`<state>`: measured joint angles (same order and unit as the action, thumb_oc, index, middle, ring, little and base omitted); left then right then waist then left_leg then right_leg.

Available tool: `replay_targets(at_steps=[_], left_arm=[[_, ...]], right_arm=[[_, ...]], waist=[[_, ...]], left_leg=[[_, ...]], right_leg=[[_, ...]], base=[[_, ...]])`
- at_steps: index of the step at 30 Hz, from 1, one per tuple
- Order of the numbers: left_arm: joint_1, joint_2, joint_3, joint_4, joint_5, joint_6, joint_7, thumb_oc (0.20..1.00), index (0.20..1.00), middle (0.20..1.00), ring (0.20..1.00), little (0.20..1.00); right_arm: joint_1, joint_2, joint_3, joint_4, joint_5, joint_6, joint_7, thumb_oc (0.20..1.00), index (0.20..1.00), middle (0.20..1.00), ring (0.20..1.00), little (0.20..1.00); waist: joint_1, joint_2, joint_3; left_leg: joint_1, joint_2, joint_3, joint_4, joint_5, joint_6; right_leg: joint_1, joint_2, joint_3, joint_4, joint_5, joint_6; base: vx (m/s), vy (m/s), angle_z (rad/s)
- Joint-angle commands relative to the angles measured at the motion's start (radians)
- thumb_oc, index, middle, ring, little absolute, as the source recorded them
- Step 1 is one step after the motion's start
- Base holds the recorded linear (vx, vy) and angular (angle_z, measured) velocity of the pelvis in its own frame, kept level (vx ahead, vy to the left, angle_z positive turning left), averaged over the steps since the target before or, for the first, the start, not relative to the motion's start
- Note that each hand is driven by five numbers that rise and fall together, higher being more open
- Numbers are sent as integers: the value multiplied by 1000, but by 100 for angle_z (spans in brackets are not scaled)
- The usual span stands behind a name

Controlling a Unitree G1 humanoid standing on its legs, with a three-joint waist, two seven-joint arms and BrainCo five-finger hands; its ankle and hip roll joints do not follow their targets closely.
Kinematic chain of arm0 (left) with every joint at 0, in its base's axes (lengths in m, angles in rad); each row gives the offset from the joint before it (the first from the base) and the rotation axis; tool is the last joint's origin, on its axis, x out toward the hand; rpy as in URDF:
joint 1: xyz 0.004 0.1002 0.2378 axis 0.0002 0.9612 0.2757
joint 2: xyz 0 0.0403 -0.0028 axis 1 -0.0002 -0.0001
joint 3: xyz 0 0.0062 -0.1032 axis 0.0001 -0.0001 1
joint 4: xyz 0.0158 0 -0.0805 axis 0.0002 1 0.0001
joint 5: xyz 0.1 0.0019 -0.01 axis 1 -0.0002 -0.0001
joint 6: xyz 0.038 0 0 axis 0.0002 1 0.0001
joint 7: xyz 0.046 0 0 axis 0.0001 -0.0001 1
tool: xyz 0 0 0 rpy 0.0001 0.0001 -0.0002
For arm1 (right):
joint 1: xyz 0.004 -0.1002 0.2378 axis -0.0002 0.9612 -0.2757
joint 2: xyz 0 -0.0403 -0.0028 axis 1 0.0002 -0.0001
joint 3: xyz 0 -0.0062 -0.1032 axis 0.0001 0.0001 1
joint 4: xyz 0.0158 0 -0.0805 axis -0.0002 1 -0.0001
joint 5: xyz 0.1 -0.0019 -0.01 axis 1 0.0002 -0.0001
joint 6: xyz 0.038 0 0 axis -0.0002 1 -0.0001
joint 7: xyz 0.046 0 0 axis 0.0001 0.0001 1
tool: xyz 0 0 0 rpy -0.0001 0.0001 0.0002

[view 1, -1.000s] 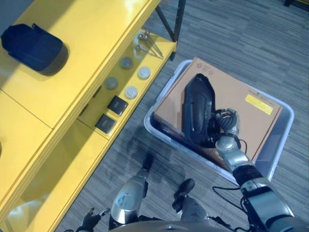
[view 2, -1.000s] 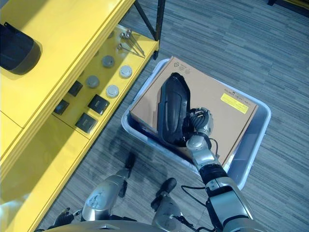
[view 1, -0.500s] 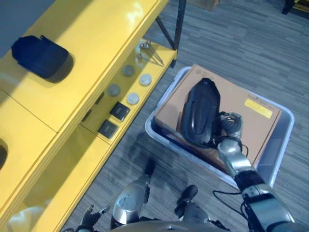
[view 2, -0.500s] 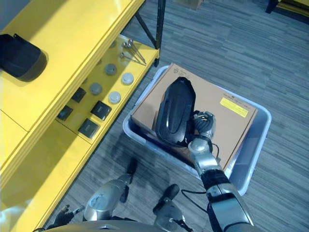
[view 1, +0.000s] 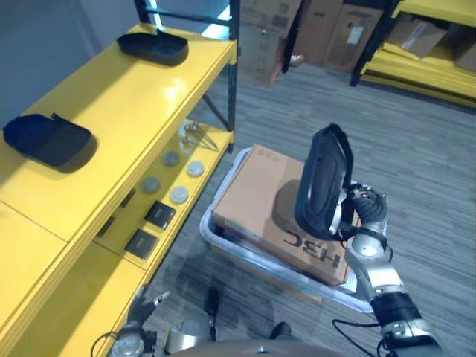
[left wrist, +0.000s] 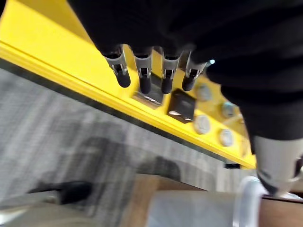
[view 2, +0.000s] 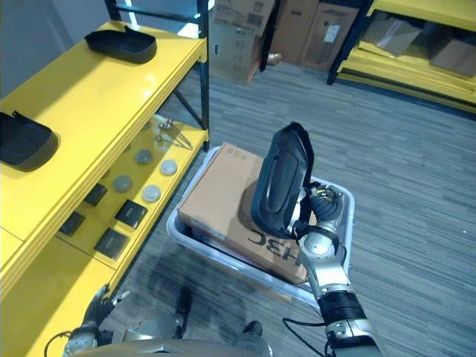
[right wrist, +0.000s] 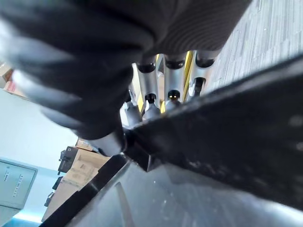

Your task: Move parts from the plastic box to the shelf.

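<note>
My right hand (view 1: pixel 364 213) is shut on a long black shell-shaped part (view 1: pixel 323 182) and holds it upright above the clear plastic box (view 2: pixel 178 231). A brown cardboard box (view 1: pixel 253 201) lies inside that plastic box, under the part. In the right wrist view the fingers (right wrist: pixel 173 78) curl over the part's dark edge (right wrist: pixel 227 137). The yellow shelf (view 1: pixel 119 104) runs along the left, with two black tray-like parts (view 1: pixel 48 139) (view 1: pixel 152 46) on its top level. My left hand (left wrist: pixel 144 78) hangs open low beside the shelf, holding nothing.
The shelf's lower level carries grey discs (view 1: pixel 178 195), dark square parts (view 1: pixel 160 215) and metal bolts (view 1: pixel 195 131). A black shelf post (view 1: pixel 233 59) stands by the plastic box. Cardboard boxes (view 1: pixel 327 30) and another yellow rack (view 1: pixel 428 44) stand at the back; grey carpet lies to the right.
The camera has tilted up, showing more of the room. My right hand has lifted the black part off the cardboard box and turned it upright.
</note>
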<state>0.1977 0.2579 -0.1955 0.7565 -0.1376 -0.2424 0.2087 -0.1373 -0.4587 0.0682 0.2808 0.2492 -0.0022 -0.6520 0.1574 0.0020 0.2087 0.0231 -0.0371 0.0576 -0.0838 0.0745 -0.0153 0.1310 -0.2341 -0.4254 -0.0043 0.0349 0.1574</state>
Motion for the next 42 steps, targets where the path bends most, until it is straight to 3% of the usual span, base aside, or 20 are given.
replay_targets(at_steps=[1,4,10,15,25,38,42], left_arm=[[-47,97,-34,-205,-121,69,-76,1000,1000,1000,1000,1000],[-110,143,-30,-373,-236,204,-108,1000,1000,1000,1000,1000],[-302,120,-65,-451,-449,442,-105,1000,1000,1000,1000,1000],[-421,67,-107,-390,-478,539,-78,1000,1000,1000,1000,1000],[-502,25,-143,-312,-474,633,-76,1000,1000,1000,1000,1000],[-613,-50,-170,-319,-571,609,-56,1000,1000,1000,1000,1000],[-633,-62,-180,-349,-616,628,-48,1000,1000,1000,1000,1000]], right_arm=[[-39,-37,-16,-91,-27,-41,11,200,200,200,200,200],[-27,-26,0,-105,-46,-46,16,200,200,200,200,200],[-69,-13,60,-83,-52,-46,36,200,200,200,200,200],[-116,2,108,-66,-47,-24,52,200,200,200,200,200],[-138,18,151,-36,-43,-24,73,200,200,200,200,200],[-193,68,230,-16,-57,8,118,200,200,200,200,200],[-209,82,257,-6,-64,11,134,200,200,200,200,200]], waist=[[21,23,-67],[4,24,-83],[-35,22,-109],[-71,18,-123],[-108,15,-136],[-132,16,-144],[-132,17,-145]], left_leg=[[-8,108,77,61,-49,-32],[6,115,83,62,-49,-30],[20,124,92,65,-45,-28],[23,130,107,70,-43,-31],[30,139,136,72,-44,-37],[45,143,144,70,-44,-42],[47,142,142,71,-46,-41]], right_leg=[[-71,-58,23,12,63,71],[-61,-47,36,10,60,67],[-50,-25,61,0,57,60],[-51,-12,81,-10,57,55],[-50,1,103,-22,53,48],[-44,10,115,-24,49,45],[-42,11,115,-23,48,44]], base=[[70,-87,-3],[51,-57,-10],[27,-51,-15],[14,-32,-21],[8,-14,-13],[19,-8,-6],[0,0,0]])
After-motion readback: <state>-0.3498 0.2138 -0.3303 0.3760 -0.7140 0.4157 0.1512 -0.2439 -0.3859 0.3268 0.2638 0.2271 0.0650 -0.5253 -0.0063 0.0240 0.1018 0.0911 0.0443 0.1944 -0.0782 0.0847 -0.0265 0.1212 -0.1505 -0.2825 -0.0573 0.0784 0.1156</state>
